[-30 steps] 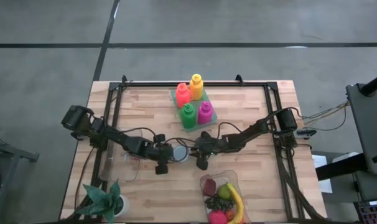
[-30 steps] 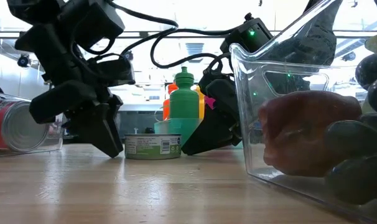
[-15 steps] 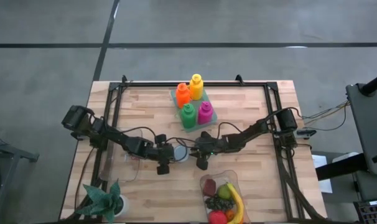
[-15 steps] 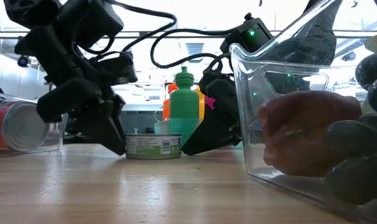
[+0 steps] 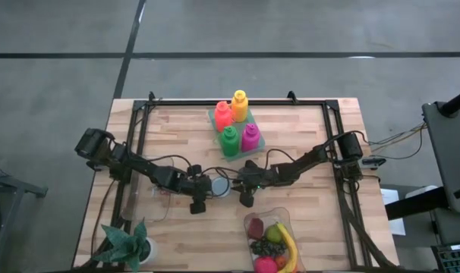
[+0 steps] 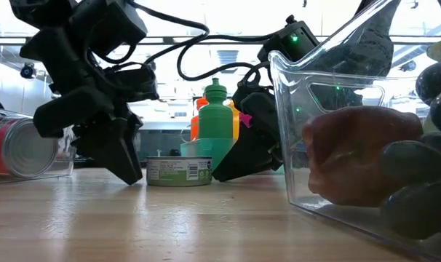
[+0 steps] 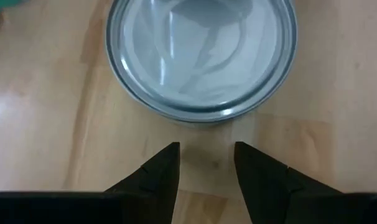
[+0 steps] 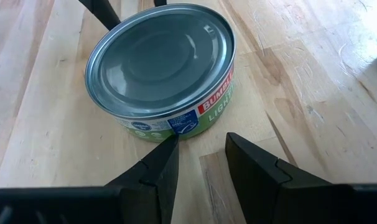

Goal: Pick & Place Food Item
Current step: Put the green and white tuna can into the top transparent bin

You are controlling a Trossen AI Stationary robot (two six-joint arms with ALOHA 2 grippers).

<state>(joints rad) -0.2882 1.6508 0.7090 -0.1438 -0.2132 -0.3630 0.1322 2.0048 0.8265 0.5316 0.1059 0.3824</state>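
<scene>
Only the left gripper has been moved. In the low view it has been swung back away from the tuna can, toward nine o'clock, after having been brought almost against the can's side half a second ago. A slightly wider strip of table is now left between its lower fingertip and the can, much as one second ago. Its wrist housing has also been shifted back toward nine o'clock. In the high view the left gripper is placed just beside the can, at the can's eight o'clock.
</scene>
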